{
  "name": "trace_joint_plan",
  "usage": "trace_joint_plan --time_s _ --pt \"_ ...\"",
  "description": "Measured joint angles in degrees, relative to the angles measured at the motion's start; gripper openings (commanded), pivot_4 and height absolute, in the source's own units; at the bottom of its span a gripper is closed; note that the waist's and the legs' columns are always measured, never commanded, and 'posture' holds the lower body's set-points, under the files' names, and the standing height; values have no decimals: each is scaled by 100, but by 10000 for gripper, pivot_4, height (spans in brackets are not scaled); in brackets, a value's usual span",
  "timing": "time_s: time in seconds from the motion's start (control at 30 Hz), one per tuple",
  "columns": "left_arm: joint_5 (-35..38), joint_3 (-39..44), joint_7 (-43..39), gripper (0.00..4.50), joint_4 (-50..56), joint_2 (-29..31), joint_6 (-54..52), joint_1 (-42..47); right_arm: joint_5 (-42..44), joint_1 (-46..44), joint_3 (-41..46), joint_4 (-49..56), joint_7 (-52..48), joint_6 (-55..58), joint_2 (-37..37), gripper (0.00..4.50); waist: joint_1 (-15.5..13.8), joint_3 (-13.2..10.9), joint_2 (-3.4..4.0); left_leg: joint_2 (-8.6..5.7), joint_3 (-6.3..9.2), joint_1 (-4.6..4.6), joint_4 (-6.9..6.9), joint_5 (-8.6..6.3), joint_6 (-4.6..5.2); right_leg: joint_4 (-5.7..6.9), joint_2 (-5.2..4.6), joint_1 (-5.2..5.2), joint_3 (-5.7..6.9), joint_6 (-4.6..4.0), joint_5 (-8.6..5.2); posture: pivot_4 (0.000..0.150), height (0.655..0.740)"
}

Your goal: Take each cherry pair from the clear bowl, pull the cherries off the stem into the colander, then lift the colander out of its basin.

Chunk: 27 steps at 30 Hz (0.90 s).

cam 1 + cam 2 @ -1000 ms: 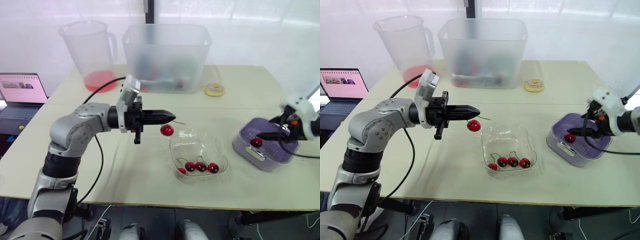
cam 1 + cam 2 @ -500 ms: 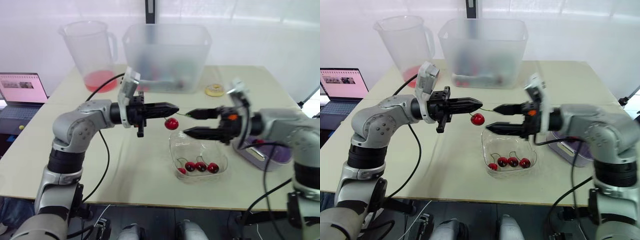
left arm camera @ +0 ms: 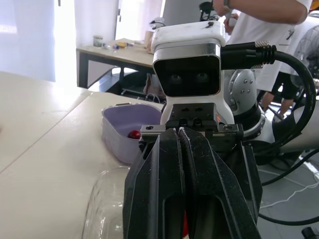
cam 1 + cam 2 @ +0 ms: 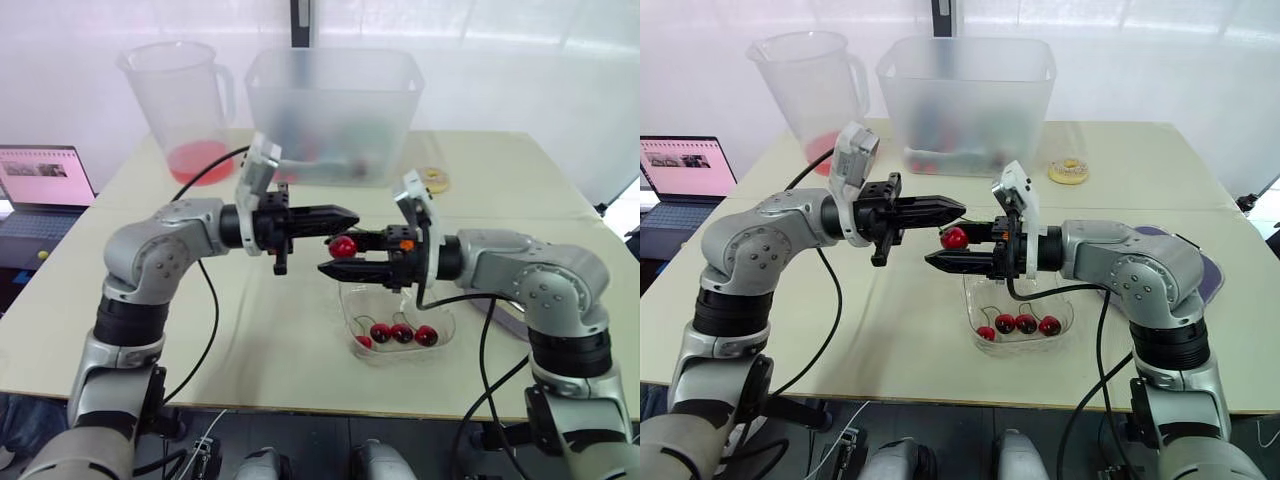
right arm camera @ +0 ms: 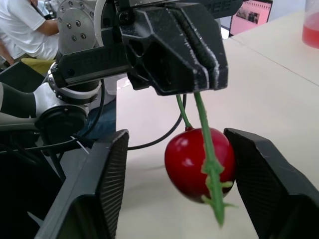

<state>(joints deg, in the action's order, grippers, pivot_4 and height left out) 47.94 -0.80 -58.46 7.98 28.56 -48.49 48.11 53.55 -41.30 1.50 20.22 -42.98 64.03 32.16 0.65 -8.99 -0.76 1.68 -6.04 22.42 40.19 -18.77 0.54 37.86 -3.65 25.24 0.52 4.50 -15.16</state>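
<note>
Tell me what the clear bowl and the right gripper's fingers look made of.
Clear bowl: probably thin glossy plastic; see-through walls with bright highlights, though glass isn't excluded.
Fingers of the right gripper: black, matte, likely hard plastic; dull, slightly grainy surface without shine.

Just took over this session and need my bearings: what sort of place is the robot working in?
Probably a robotics lab or shared office workspace, not a kitchen: an open laptop sits beside the plain work table, and the left wrist view shows a person near a cluttered desk behind.
</note>
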Motion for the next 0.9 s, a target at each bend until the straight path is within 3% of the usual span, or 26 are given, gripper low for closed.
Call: trace_joint_plan --time_s 0.13,0.23,0.27,0.9 --pt "-27 -19 0 0 8 1 4 -3 -17 0 -12 -20 51 -79 -11 31997 4 0 0 0 0 0 0 0 0 0 1 0 0 0 0 1500 7131" --pt "-56 -27 0 0 11 2 6 -4 -16 4 -12 -24 69 -80 -10 24375 5 0 0 0 0 0 0 0 0 0 1 0 0 0 0 1500 7131" --pt "-67 -27 -3 0 11 2 8 -5 -17 12 -12 -24 66 -83 -7 19431 5 0 0 0 1 0 0 0 0 0 1 0 0 0 0 1500 7131" --pt "-129 -56 -13 0 11 22 30 -9 -156 187 -115 -66 -19 -207 54 19431 5 0 0 0 1 0 0 0 1 -1 1 0 0 0 0 1500 7131"
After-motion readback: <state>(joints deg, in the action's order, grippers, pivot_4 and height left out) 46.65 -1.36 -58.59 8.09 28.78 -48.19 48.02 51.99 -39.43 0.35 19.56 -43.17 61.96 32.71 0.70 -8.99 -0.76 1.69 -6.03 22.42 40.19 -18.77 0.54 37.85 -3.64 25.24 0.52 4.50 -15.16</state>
